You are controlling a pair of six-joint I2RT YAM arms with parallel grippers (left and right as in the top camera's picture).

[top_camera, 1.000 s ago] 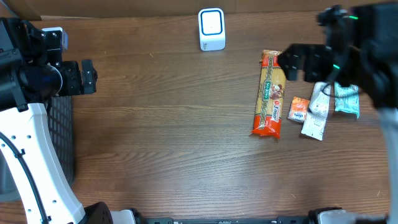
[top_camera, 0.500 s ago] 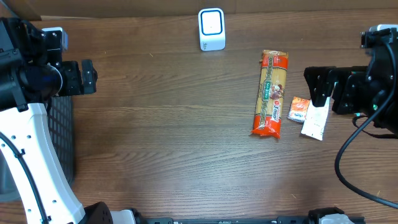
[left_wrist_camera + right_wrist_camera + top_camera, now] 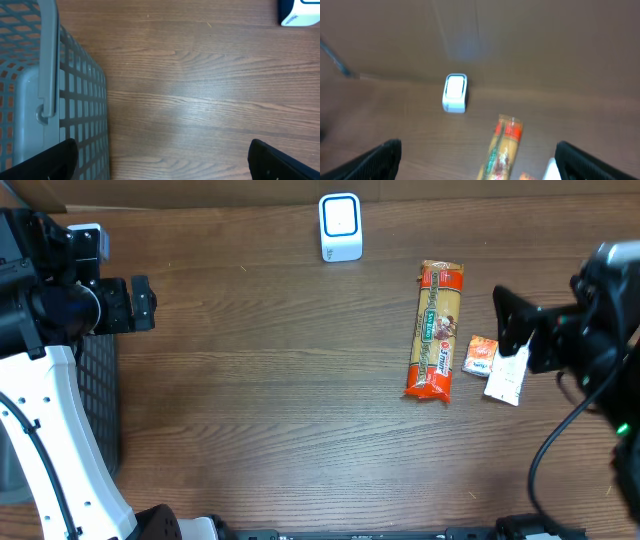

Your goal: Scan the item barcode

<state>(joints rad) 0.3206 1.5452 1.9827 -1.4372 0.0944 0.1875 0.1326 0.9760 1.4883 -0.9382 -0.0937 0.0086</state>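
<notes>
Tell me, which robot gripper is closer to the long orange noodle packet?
The right one. The right gripper is just beside the noodle packet, over the small sachets. The left gripper is far across the table, next to the basket.

Wide bare stretch of tabletop [image 3: 280, 380] ran from the basket [image 3: 100, 395] at the left edge across to the pasta pack [image 3: 435, 330]. Scanner [image 3: 340, 227] stood alone at the far edge, w/ open room on both sides and in front. Right side was crowded: pasta pack, orange sachet [image 3: 481, 356] and white sachet [image 3: 507, 378] lay just beside each other, only narrow gaps btwn them. Right hand [image 3: 512, 330], fingers wide apart, hung over part of the white sachet.
</notes>
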